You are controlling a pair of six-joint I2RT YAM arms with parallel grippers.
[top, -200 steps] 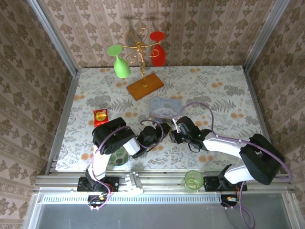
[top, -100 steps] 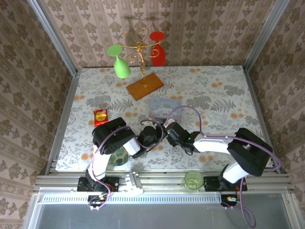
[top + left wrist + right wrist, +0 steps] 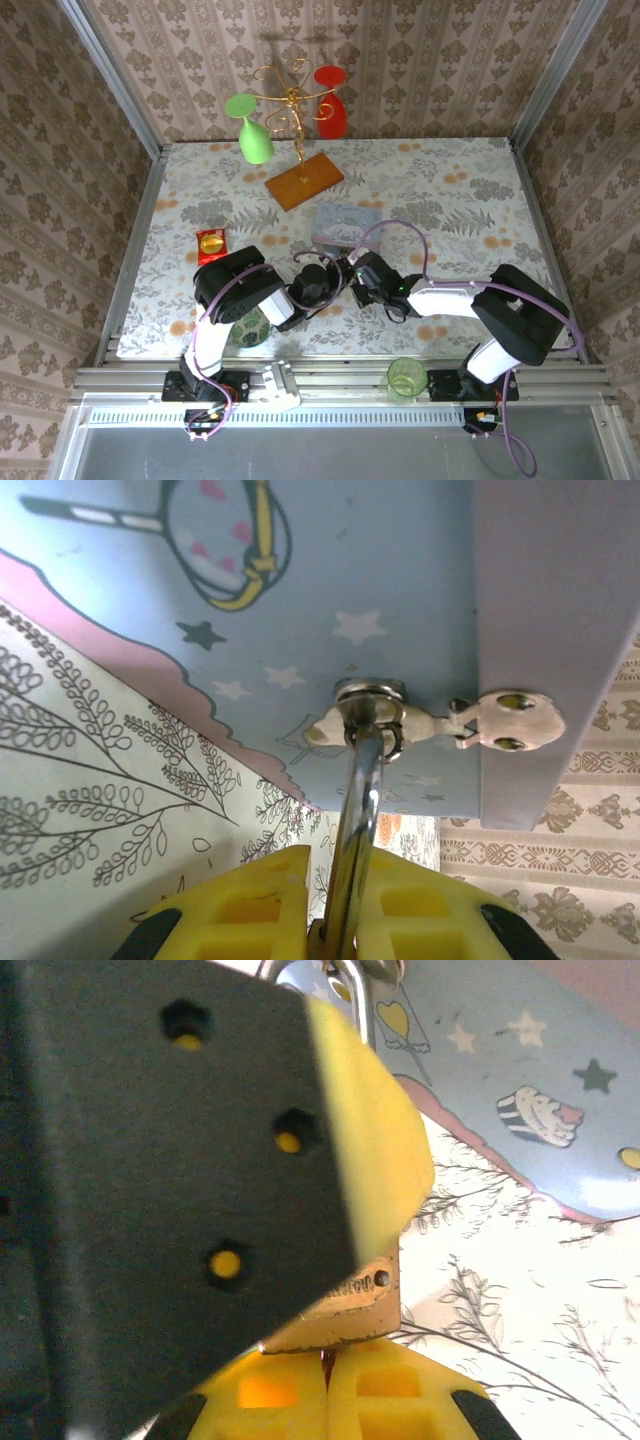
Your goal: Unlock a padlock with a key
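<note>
Two claws are brought together at the front of the pale blue tin (image 3: 400,580), which lies on the desk (image 3: 450,190). The step in hand is judged to be the gripping of the key already in the keyhole. The padlock (image 3: 348,1305) is hung by its silvery shackle (image 3: 358,800) through the ring of the tin's hasp (image 3: 500,718), with its brass body just beside the tin's edge. The left claw (image 3: 345,900) is clenched on the padlock: the shackle is seen passing between its yellow fingers, so the lock is held steady. The right claw (image 3: 328,1370) is nearly closed, its two yellow fingers brought together with only a slight gap. It is placed directly at the bottom face of the brass body, touching it or nearly so. A thin dark line is seen at the seam of these fingers, but whether it is the key cannot be told, as the key is too small to be made out with certainty. If the key is indeed pinched there, the next move is judged to call for a turn of the key in the keyhole, while the body is kept from swinging.
</note>
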